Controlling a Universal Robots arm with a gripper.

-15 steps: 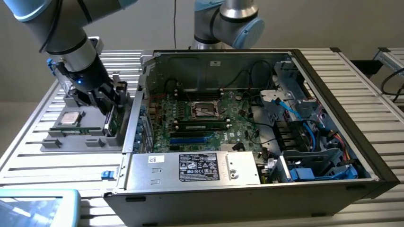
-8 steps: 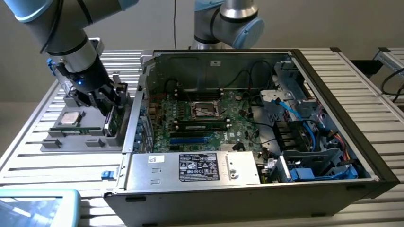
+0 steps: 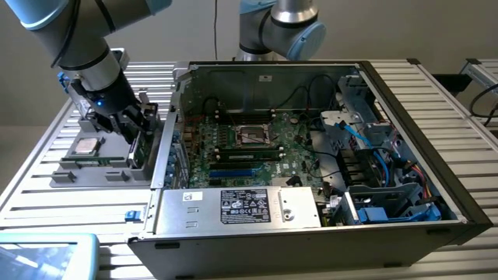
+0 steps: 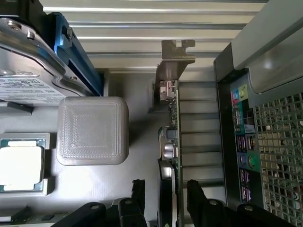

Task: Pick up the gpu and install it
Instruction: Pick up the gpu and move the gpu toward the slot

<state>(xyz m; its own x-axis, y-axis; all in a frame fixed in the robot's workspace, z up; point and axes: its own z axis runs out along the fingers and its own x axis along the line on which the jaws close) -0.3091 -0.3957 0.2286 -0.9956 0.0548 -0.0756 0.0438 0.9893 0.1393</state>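
- The gripper (image 3: 134, 131) hangs low over a grey holder tray (image 3: 101, 175) that sits on the slatted metal surface (image 3: 70, 201), on the exterior view's left of the open computer case (image 3: 257, 79).
- The gpu (image 3: 140, 150) stands on edge in the tray, at the side nearest the case wall.
- In the wrist view the gpu (image 4: 173, 142) is seen edge-on, its metal end bracket (image 4: 176, 59) at the end away from the gripper.
- The gripper (image 4: 165, 184) is spread, with one dark finger on each side of the card. A clear gap shows between one finger (image 4: 138, 189) and the board.
- A square silver processor chip (image 3: 84, 147) lies flat in the tray, well apart from the card.
- A grey block (image 4: 92, 130) stands between chip and card.
- The case's motherboard (image 3: 241, 146) lies exposed.
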